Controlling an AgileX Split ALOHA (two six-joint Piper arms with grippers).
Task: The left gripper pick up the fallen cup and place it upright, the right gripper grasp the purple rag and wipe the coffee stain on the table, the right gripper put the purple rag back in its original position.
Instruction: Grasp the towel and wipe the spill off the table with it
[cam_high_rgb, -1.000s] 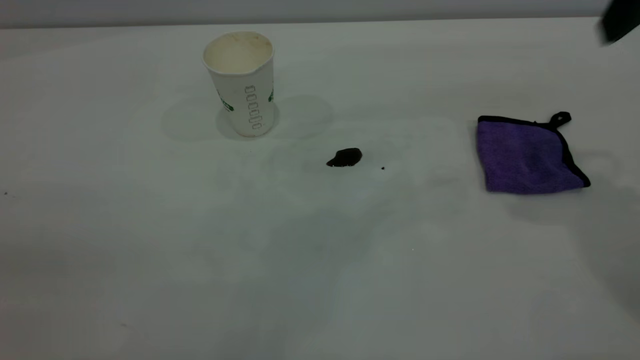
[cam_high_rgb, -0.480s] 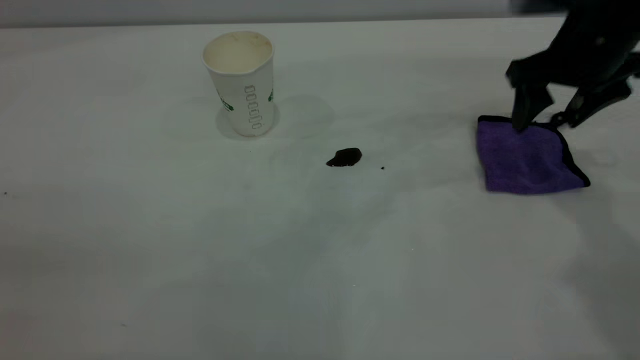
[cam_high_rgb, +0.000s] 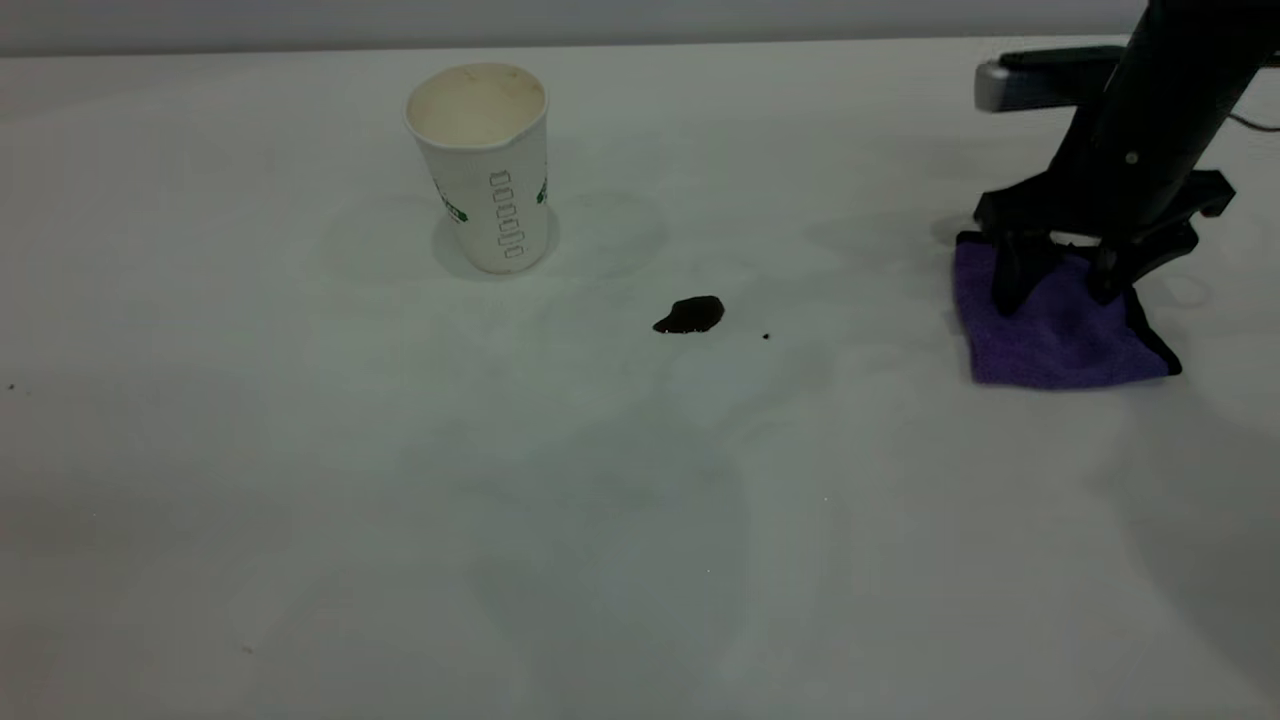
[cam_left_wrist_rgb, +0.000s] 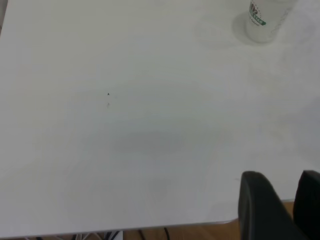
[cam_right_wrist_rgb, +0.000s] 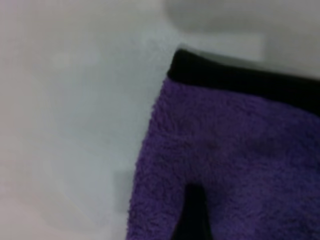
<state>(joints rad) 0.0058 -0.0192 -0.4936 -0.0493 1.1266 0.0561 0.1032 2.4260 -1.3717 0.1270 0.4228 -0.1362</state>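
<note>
The white worktop fills the view. The right hand stands at the far right side with its fingers spread apart, both tips pressed down onto the far part of the purple rag, which lies flat near the right edge. The cup stands upright toward the far edge, left of centre. The coffee stain sits between cup and rag. The left hand hovers by the worktop's edge, well apart from the cup; it is partly open.

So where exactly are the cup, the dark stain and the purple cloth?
the cup (cam_high_rgb: 487, 190): exterior view, on its white side wall.
the coffee stain (cam_high_rgb: 689, 315): exterior view, middle of the blot.
the purple rag (cam_high_rgb: 1060, 340): exterior view, bare purple part near the fingers.
</note>
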